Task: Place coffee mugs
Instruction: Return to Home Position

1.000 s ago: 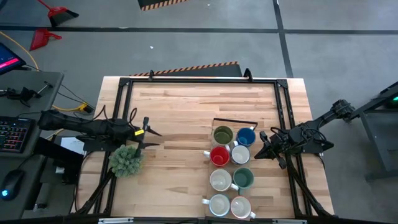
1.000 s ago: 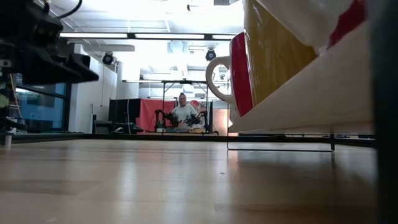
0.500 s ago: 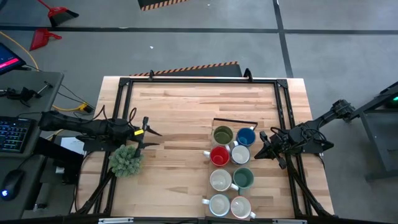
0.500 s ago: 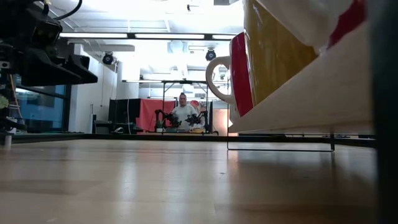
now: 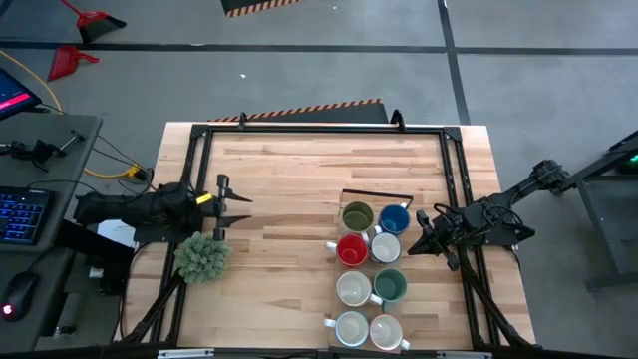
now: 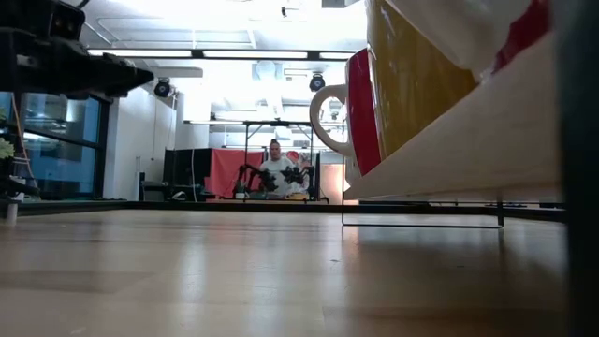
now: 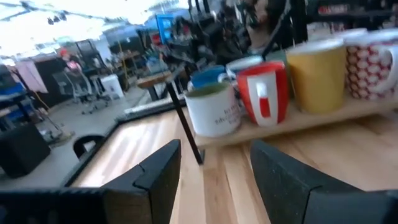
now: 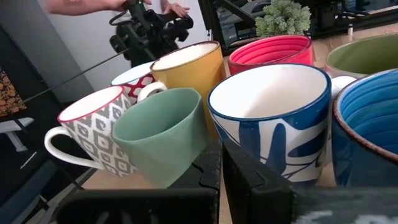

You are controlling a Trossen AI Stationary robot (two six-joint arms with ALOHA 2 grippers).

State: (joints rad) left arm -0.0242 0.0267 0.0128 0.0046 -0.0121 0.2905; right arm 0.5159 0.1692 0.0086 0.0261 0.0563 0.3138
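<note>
My right gripper (image 5: 417,245) sits by the right edge of the table (image 5: 289,170), its fingers pinched together on nothing. Just beside it, at its 9 o'clock, stand the coffee mugs (image 5: 353,289), eight in two rows, with the white-and-blue mug (image 8: 273,118) nearest. Well beyond them, at the mugs' 9 o'clock, my left gripper (image 5: 237,207) hovers part open and empty, with the plant (image 5: 202,256) at its 7 o'clock.

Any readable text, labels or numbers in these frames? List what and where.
No text reads clearly in any view.
Dark print on the white mug, left wrist view: too blurred to read.
Key legends on the keyboard, high view: too small to read.
The blue-and-white mug, right wrist view: leaf pattern only, no lettering.
</note>
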